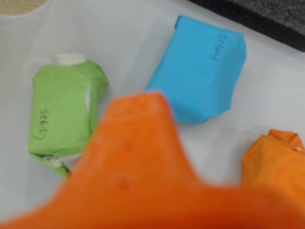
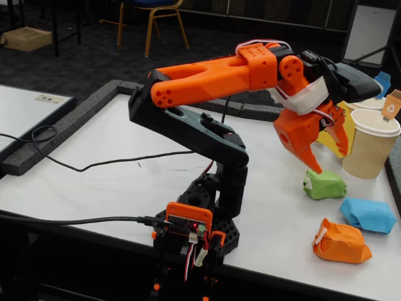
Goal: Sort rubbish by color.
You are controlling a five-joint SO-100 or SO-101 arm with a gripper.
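Blurred orange gripper (image 1: 143,157) plastic fills the near edge of the wrist view; whether its fingers are spread or pressed together I cannot tell, and it holds nothing. Beyond it, on the white counter (image 2: 113,157), lie the green wad (image 1: 64,114) marked "Glass", the blue wad (image 1: 200,69) and the orange wad (image 1: 276,164). In the fixed view the gripper hangs above the green wad, with ribbed paper cups (image 2: 371,144) far right. Sorting looks unstarted: all three wads remain loose.
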